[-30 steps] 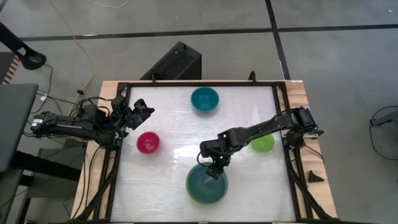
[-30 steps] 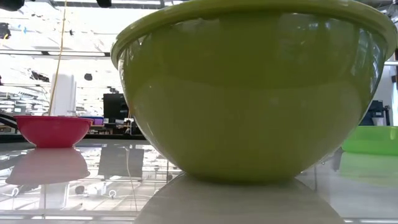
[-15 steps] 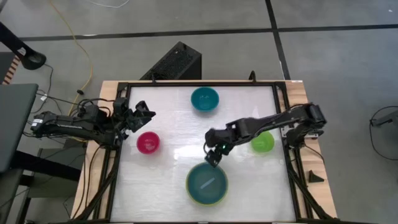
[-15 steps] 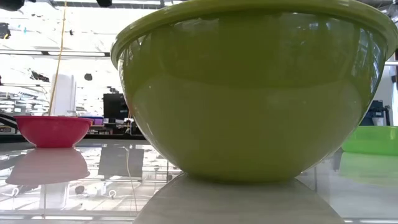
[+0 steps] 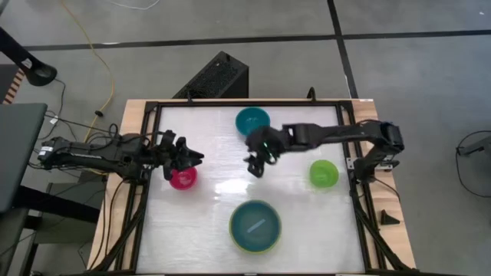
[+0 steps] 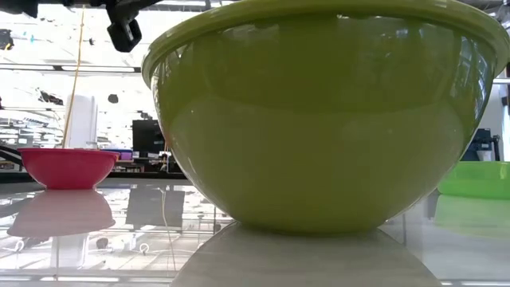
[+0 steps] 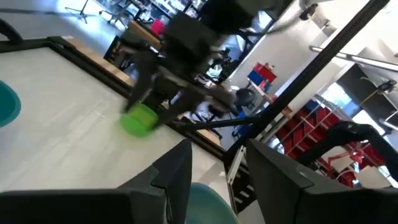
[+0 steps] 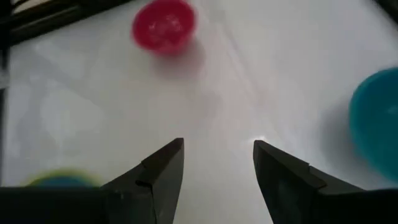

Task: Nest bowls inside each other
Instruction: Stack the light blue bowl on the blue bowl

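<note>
The large olive-green bowl (image 5: 255, 227) stands near the front edge with the light blue bowl (image 5: 255, 225) nested in it. The teal bowl (image 5: 252, 121) sits at the far middle, the magenta-red bowl (image 5: 181, 179) at the left and the bright green bowl (image 5: 324, 174) at the right. Each rests on its base. My right gripper (image 5: 256, 165) hangs open over the table's middle, between the teal bowl and the nested pair, with nothing between its fingers (image 8: 163, 171). My left gripper (image 5: 192, 159) stands open high above the magenta-red bowl's far right rim.
A black frame (image 5: 153, 107) runs around the white tabletop. Bare tabletop (image 5: 222, 188) lies between the bowls. In the low view the olive-green bowl (image 6: 327, 119) fills most of the picture, with the magenta-red bowl (image 6: 68, 167) to its left and the bright green bowl (image 6: 474, 179) to its right.
My right gripper has risen from the rim of the nested bowls and swung toward the far edge, turning as it went; the light blue bowl stays in the olive-green one. My left gripper has tipped down and come over the magenta-red bowl.
</note>
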